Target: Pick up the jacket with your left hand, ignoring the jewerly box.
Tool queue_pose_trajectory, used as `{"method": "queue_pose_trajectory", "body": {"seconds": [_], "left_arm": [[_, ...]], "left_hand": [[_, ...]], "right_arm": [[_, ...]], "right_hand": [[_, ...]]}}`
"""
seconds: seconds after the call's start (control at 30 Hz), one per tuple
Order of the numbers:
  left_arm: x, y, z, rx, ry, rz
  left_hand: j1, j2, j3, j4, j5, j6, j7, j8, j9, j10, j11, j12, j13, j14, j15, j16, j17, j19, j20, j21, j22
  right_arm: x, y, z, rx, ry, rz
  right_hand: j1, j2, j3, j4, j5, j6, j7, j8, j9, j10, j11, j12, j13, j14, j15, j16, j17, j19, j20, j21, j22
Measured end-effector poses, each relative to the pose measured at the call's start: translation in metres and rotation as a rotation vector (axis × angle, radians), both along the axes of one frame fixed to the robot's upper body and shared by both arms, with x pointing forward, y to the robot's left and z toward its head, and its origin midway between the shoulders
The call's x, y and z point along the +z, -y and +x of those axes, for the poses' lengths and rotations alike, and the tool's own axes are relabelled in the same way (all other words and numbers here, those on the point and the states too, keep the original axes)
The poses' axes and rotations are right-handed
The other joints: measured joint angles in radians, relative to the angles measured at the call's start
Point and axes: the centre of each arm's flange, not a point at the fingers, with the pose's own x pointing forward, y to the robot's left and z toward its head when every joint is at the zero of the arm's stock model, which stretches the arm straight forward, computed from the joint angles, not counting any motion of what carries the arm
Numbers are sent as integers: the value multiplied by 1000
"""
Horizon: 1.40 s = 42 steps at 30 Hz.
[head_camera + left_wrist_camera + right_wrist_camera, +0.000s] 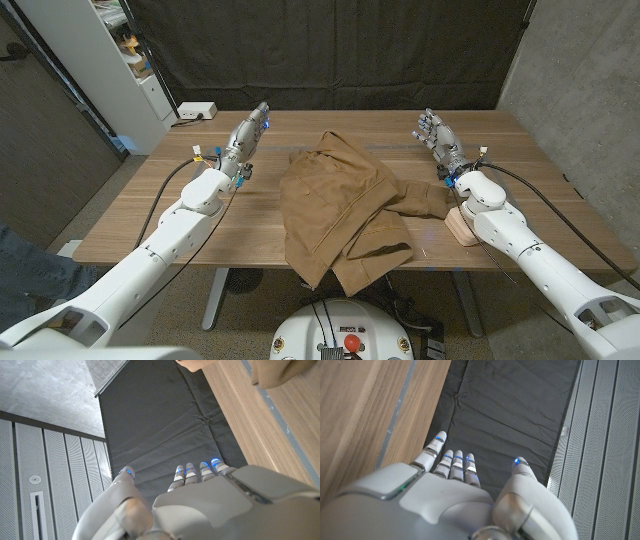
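- The brown jacket (pixel 340 205) lies crumpled at the middle of the tabletop (pixel 160 215), its lower part draped over the near edge.
- Bare wood lies either side of it.
- Left robot hand (pixel 248 133), upper left, and right robot hand (pixel 437 136), upper right, hold nothing, fingers extended and apart.
- No writing is readable.

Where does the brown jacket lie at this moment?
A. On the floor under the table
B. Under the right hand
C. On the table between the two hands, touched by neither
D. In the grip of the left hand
C: in the head view the jacket is spread on the table, apart from the left hand and the right hand.
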Motion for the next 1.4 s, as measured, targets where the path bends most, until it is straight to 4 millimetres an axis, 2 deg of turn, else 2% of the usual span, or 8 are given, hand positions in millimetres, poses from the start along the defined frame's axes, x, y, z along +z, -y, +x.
{"method": "queue_pose_trajectory", "body": {"seconds": [0.53, 1.23, 1.4], "left_arm": [[10, 10, -18, -15, 56, 33], [14, 17, -37, -54, 111, 50], [14, 18, -40, -60, 117, 53]], "left_hand": [[8, 0, 1, -7, 0, 2, 2, 0, 0, 4, 4, 0, 0, 8, 8, 0, 0, 0, 0, -4, 0], [13, 5, 4, -18, -4, 9, -2, 0, 0, 9, -1, 0, 0, 17, -1, 0, 0, 5, 5, -4, 0], [13, 5, 4, -18, -4, 9, -2, 0, 0, 9, -1, 0, 0, 22, 4, 0, 0, 5, 5, -4, 0]], "right_arm": [[1, 4, -1, 1, 6, 9], [-6, 4, -5, 7, 8, 18], [-6, 4, -6, 6, 11, 21]], "right_hand": [[0, 0, 0, 0, 0, 0, 0, 0, 0, 0, 0, 0, 0, 0, 0, 0, 0, 0, 0, 0, 0], [0, 0, 0, 0, 0, 0, 0, 0, 0, 0, 0, 0, 0, 2, 2, 0, 0, 0, 0, 0, 0], [0, 0, 0, 0, 0, 0, 0, 0, 0, 0, 0, 0, 0, 2, 2, 0, 0, -7, 7, 0, 0]]}}
